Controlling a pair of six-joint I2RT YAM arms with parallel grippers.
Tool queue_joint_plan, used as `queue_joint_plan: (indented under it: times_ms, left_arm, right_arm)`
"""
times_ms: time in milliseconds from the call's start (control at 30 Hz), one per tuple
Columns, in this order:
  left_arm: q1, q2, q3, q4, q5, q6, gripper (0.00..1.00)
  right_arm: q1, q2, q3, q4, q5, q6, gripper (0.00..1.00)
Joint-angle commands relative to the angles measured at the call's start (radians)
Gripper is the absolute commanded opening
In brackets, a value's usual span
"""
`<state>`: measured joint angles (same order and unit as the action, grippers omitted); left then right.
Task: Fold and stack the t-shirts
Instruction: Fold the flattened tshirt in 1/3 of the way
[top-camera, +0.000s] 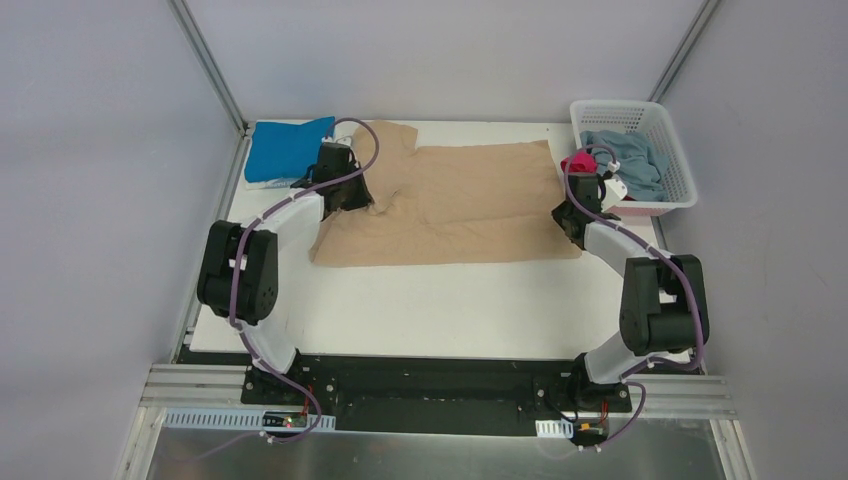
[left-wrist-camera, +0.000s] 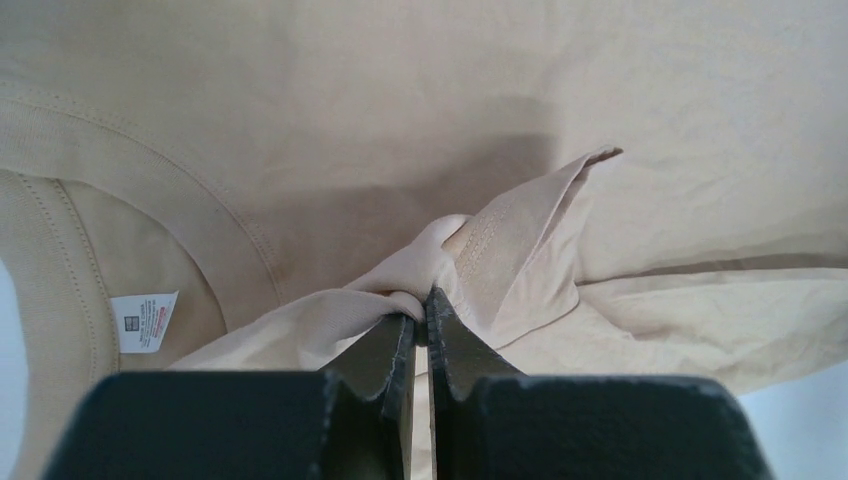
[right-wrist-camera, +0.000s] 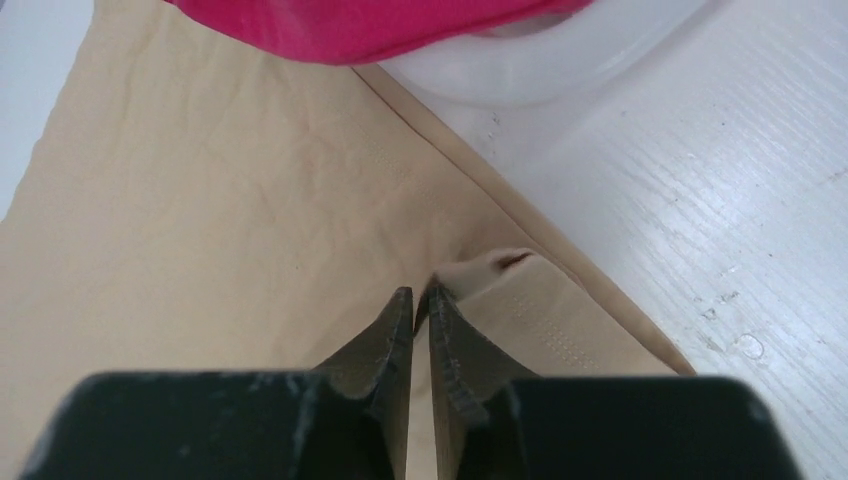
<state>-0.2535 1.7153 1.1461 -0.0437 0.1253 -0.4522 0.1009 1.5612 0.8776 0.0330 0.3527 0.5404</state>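
Observation:
The large tan t-shirt (top-camera: 470, 205) lies spread across the back half of the table. My left gripper (top-camera: 352, 195) is shut on a bunched fold of it (left-wrist-camera: 440, 255) near the collar at its left end. My right gripper (top-camera: 572, 218) is shut on a doubled hem corner of it (right-wrist-camera: 505, 285) at its right end. The bright blue t-shirt (top-camera: 285, 148) lies folded at the back left. The grey-blue t-shirt (top-camera: 630, 160) and the magenta-pink t-shirt (top-camera: 578, 163) sit in the white basket; the pink one also shows in the right wrist view (right-wrist-camera: 380, 25).
The white lattice basket (top-camera: 668, 150) stands at the back right corner, its rim (right-wrist-camera: 560, 70) close behind my right gripper. A white label (left-wrist-camera: 143, 320) is sewn inside the tan collar. Metal frame posts rise at both back corners.

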Motion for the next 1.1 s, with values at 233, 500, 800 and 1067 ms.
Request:
queue_joint_plan:
  times_ms: [233, 500, 800, 1067]
  left_arm:
    - [0.042, 0.116, 0.184, -0.049, 0.001, -0.023, 0.66]
    - [0.045, -0.057, 0.128, -0.105, -0.036, -0.073, 0.99]
    - [0.037, -0.152, -0.076, -0.097, 0.056, -0.15, 0.99]
    - [0.04, -0.069, -0.162, -0.071, 0.096, -0.177, 0.99]
  right_arm:
    - [0.006, -0.032, 0.069, -0.025, -0.04, 0.002, 0.51]
    - [0.064, -0.182, -0.004, -0.065, -0.164, -0.066, 0.99]
    - [0.079, -0.101, 0.011, -0.096, -0.318, -0.096, 0.99]
    - [0.073, 0.11, 0.127, -0.126, -0.29, -0.128, 0.99]
